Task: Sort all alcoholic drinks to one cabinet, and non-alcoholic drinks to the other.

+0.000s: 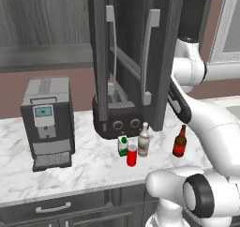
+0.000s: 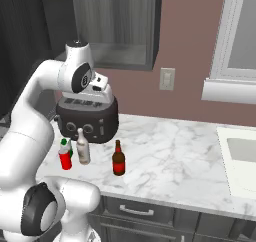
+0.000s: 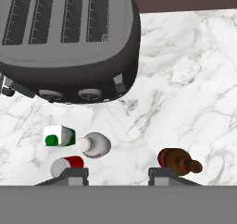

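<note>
A dark toaster [image 1: 117, 116] with four slots sits on a white marble counter [image 1: 84, 167], and everything else is placed around it. Four drinks stand upright on the counter just in front of the toaster. Closest to its front, at the left end of the group seen from the left base view, is a short green-and-white carton [image 1: 123, 146] with a green cap. Just beside it, slightly further out from the toaster, is a small red can [image 1: 132, 155]. Next along is a pale tan bottle [image 1: 143, 140] with a white cap, very close to the can, though whether they touch is hard to tell. A dark brown beer bottle [image 1: 179, 141] with a red label stands apart from those three, further from the toaster's right corner. To the left of the toaster, well apart, stands a grey coffee machine [image 1: 47, 122]. Directly above the toaster hang two dark grey wall cabinets side by side, each with one tall door swung open and a long silver bar handle. The white robot arm bends over the counter, and its gripper [image 3: 118, 174] hangs in the air above the drinks, pointing down at them. Its two fingers are spread wide apart with nothing between them, one fingertip [image 3: 74, 173] seen above the can and the other above the beer bottle.
</note>
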Robot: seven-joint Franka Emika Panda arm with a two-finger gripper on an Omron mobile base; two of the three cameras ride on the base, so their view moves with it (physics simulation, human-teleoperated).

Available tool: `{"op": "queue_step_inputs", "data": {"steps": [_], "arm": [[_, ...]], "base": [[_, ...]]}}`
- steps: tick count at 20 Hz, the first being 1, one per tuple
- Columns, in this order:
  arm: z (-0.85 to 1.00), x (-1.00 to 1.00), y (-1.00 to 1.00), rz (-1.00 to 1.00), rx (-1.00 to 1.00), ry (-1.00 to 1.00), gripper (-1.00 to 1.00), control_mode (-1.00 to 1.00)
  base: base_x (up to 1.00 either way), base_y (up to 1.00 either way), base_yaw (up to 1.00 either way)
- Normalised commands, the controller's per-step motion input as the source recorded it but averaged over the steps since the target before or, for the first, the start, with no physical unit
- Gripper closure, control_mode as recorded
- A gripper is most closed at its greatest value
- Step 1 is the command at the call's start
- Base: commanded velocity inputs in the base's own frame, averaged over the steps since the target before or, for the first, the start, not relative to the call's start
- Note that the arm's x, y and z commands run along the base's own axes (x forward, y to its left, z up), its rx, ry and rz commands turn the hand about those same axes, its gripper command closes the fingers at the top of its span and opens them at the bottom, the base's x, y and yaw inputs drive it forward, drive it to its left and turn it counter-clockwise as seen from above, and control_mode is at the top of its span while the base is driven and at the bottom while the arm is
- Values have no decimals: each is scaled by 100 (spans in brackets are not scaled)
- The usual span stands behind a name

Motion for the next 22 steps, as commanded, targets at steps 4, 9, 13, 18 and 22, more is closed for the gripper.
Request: {"op": "queue_step_inputs", "data": {"steps": [4,9,13,18,22], "arm": [[-2,-2,-23,0,2,0,-100,-100],[-43,-58,-86,4,10,-4,-100,-100],[-40,-88,-100,31,11,-23,-100,-100],[-17,-70,-98,50,8,-32,-100,-100],[-21,-7,-71,34,13,-4,-100,-100]], "base": [[0,0,0],[0,0,0],[0,0,0],[0,0,0],[0,0,0]]}}
